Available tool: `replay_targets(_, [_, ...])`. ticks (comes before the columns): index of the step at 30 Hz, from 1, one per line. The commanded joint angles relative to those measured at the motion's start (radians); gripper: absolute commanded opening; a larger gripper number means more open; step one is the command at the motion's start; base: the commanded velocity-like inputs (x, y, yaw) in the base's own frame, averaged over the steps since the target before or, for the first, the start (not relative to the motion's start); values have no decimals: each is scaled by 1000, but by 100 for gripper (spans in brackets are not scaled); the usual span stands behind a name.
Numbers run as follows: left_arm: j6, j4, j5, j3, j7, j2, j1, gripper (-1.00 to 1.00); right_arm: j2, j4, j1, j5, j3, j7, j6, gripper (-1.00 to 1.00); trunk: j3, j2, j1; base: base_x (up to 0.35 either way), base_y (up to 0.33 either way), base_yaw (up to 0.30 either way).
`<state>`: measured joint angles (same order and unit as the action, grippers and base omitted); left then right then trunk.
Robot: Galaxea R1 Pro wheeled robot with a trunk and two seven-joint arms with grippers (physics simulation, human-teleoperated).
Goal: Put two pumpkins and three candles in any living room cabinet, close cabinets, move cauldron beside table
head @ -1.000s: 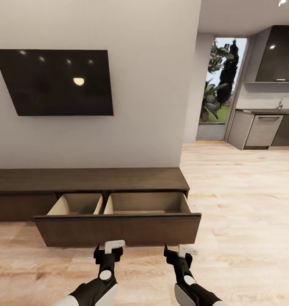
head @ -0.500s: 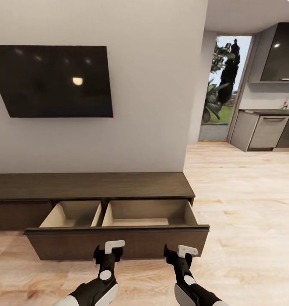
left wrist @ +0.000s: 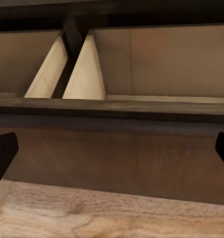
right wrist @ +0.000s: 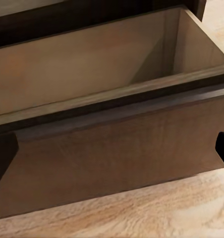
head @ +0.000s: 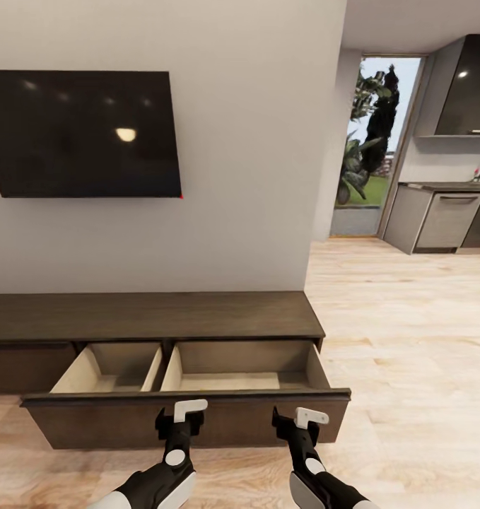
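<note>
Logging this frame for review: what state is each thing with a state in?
cabinet: drawer pulled open, nothing visible inside its two compartments
left gripper: open, holding nothing, in front of the drawer front
right gripper: open, holding nothing, in front of the drawer front
TV: screen dark

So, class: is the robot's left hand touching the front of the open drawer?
Apart. In the left wrist view the drawer front sits ahead of the left hand, whose dark fingertips frame it with open floor between.
</note>
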<state>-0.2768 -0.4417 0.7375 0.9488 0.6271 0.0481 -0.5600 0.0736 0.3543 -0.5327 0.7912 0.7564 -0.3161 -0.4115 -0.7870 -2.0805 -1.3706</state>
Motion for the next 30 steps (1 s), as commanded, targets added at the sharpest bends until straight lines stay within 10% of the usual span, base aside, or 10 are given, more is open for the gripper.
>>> replay_targets(1, [-5, 0, 10, 8, 6, 0, -1, 100, 0, 0, -1, 7, 8, -6, -4, 100, -1, 0, 0, 21, 0, 0])
replay_targets(30, [-5, 0, 10, 7, 1, -1, -1, 100, -2, 0, -1, 7, 8, -6, -3, 100, -64, -140, -77, 1, 0, 0])
